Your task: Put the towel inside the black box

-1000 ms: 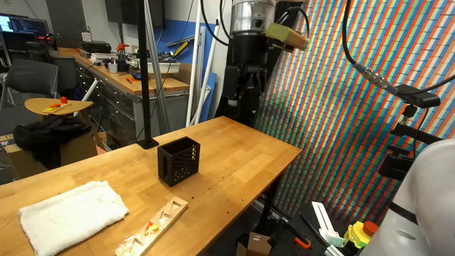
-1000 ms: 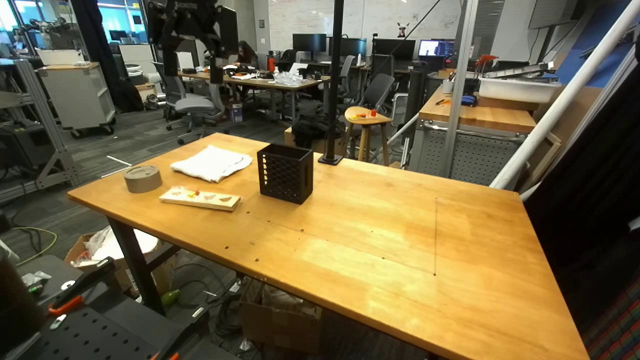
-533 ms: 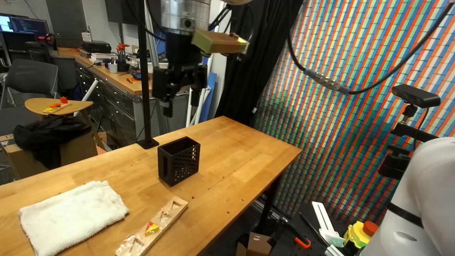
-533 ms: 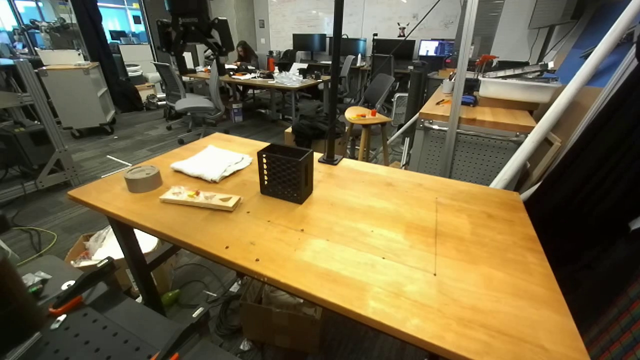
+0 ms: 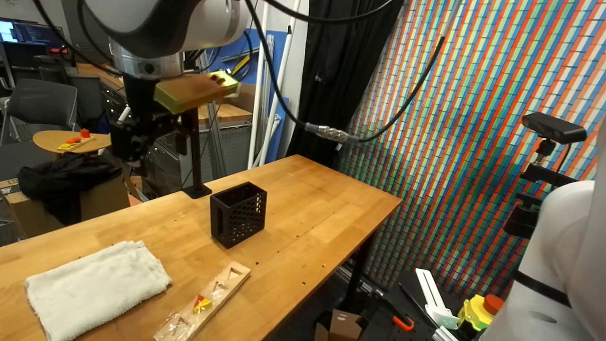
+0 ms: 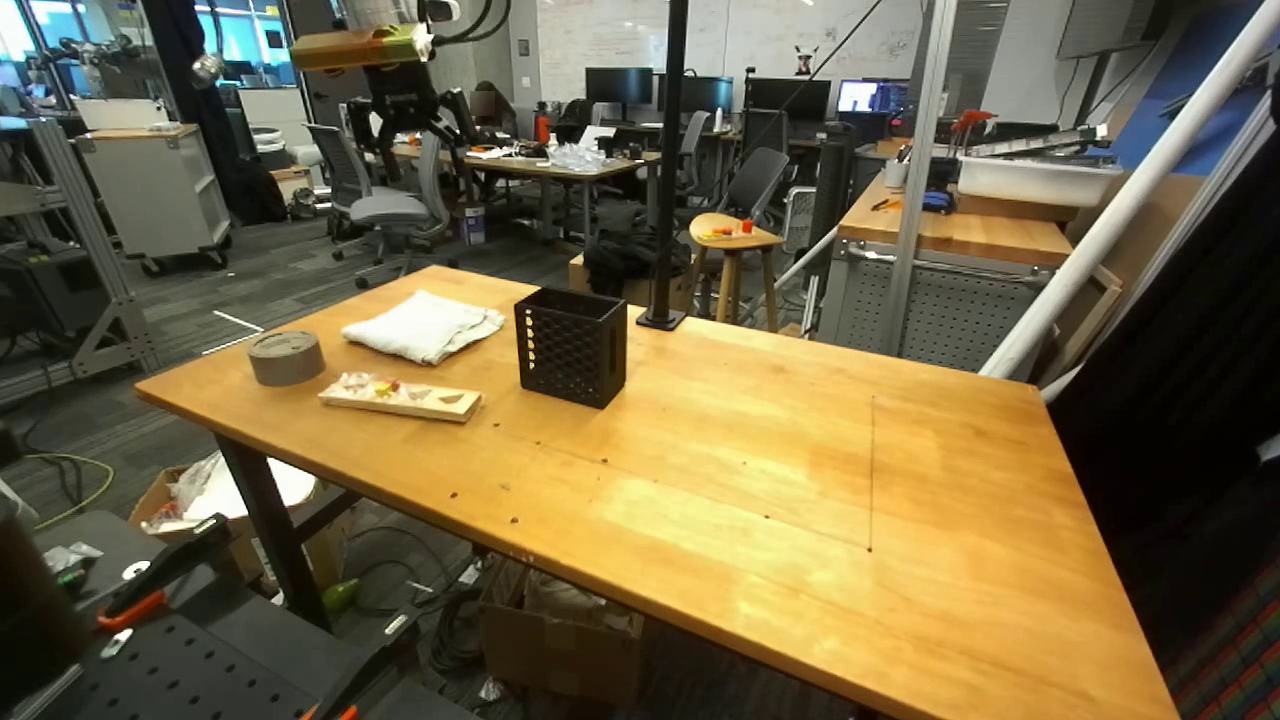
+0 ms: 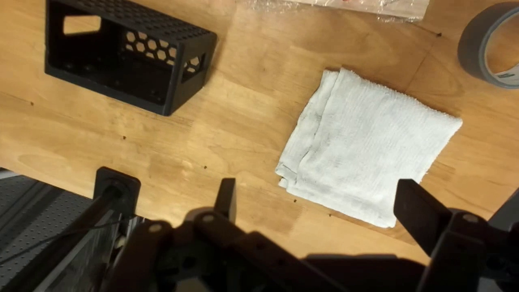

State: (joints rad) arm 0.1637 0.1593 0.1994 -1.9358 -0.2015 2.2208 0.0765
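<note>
Black two-fingered gripper (image 7: 316, 190) is hanging above the light-brown wooden table (image 6: 700, 440), its fingers standing wide apart and gripping nothing. I am finding the folded white cloth towel (image 7: 373, 142) lying on the table, below the gripper and, in the wrist view, mostly beyond the fingertips, offset toward the right-hand side of that view. Its edges are running slantwise to the fingertip line; neither side is reading clearly longer. I am judging that the reach is calling for a shift that way, then a descent. Farther off, the black perforated open-topped box (image 6: 562, 360) is standing upright, apart from the towel.
</note>
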